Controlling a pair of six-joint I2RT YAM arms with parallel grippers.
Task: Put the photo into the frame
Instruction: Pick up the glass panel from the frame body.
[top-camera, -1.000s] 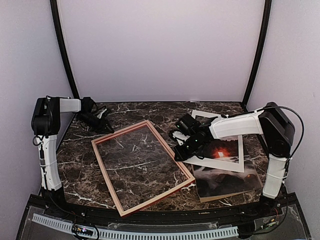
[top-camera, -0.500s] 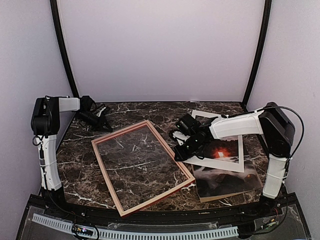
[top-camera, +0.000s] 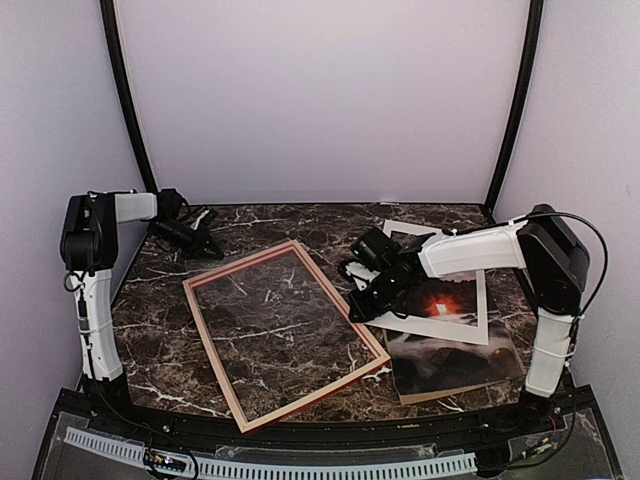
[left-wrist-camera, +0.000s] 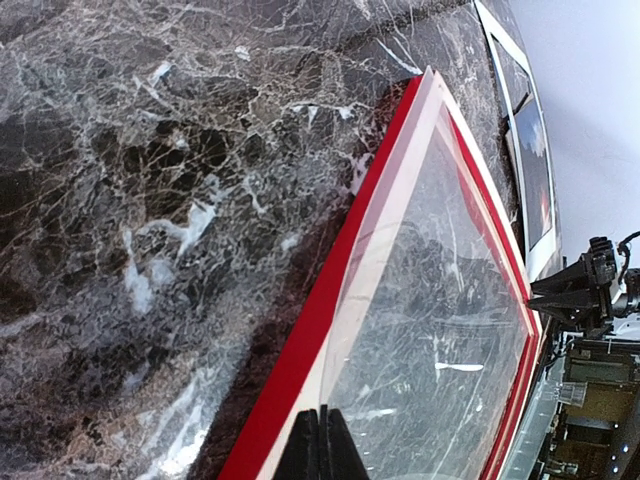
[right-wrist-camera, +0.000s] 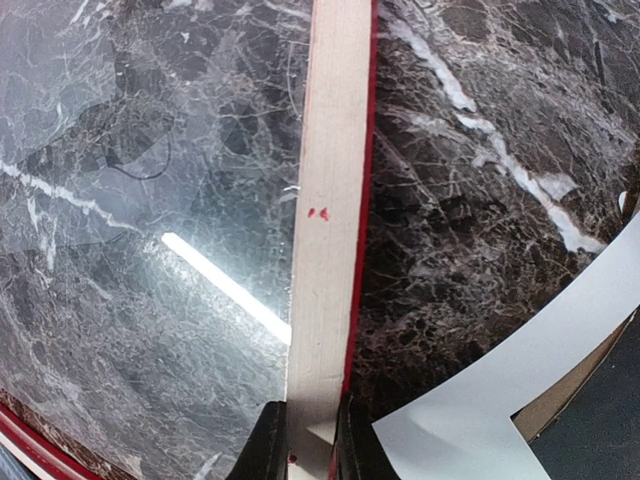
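- The left gripper (left-wrist-camera: 322, 428) is being held near the far left corner of the marble table (top-camera: 160, 340), its fingers pressed together on the edge of the clear pane. The rails are not being braced by it, so the frame (top-camera: 214, 356) could skid across the slick veined stone.
- The frame is lying back up at the middle of the table: thin pale wood rails, red edges, a clear reflective pane. The pane may be jolted loose if one side is lifted unevenly.
- The frame's right rail is being pinched by the right gripper (right-wrist-camera: 308, 445); so narrow a rail could slip out.
- The photo (top-camera: 450, 355), a thin dark print, is lying towards the right near corner, under a white mat (top-camera: 440, 330) and on a brown backing board (top-camera: 445, 394). It could be scuffed or creased by the rail beside it.
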